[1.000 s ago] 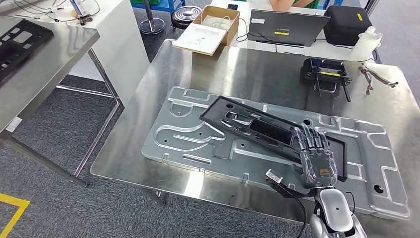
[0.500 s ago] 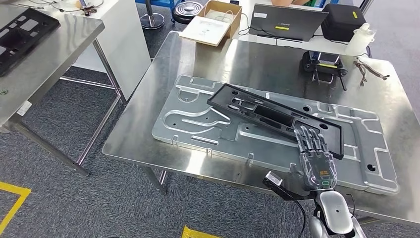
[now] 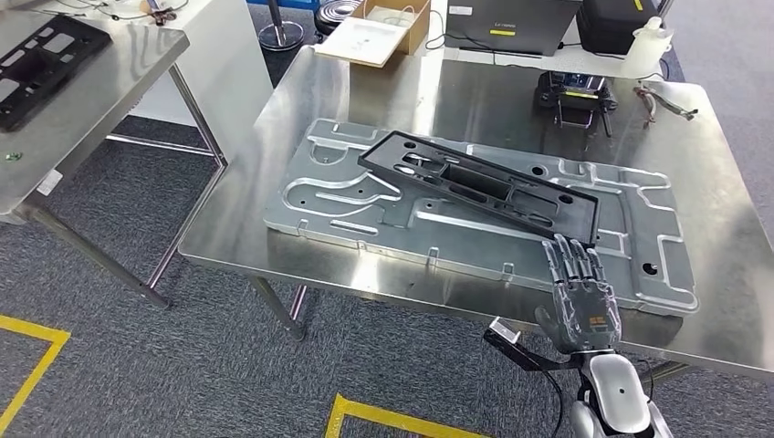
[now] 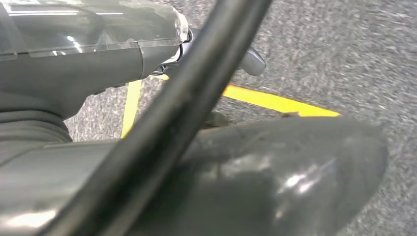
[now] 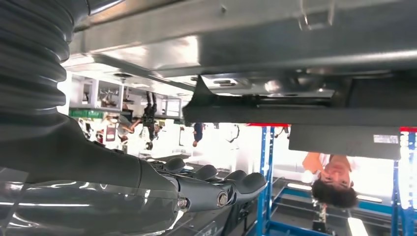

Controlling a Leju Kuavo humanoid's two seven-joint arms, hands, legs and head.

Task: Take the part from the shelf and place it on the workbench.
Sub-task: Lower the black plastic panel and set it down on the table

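Since half a second ago the whole head view has shifted, so the camera has moved; against the table [image 3: 274, 246] the right robot hand [image 3: 580, 297] has drawn back, from over the near corner of the black part [image 3: 475, 184] to just outside the table's near edge, clear of the part. That right robot hand is open, fingers straight and slightly spread, palm down, holding nothing. The black part, a long flat frame with cut-outs, lies on the grey metal plate [image 3: 365, 214] in the middle of the table, set at a slant across it. At the far side of the table stand a dark controller [image 3: 573, 95], a laptop [image 3: 511, 18] and an open cardboard box [image 3: 388, 26]. To the left of the table stands a second steel table [image 3: 100, 100] carrying another black frame [image 3: 41, 64]. In the left wrist view the left robot hand [image 4: 74, 64] hangs over grey carpet with yellow tape [image 4: 275, 102]; I cannot tell how its fingers are set.
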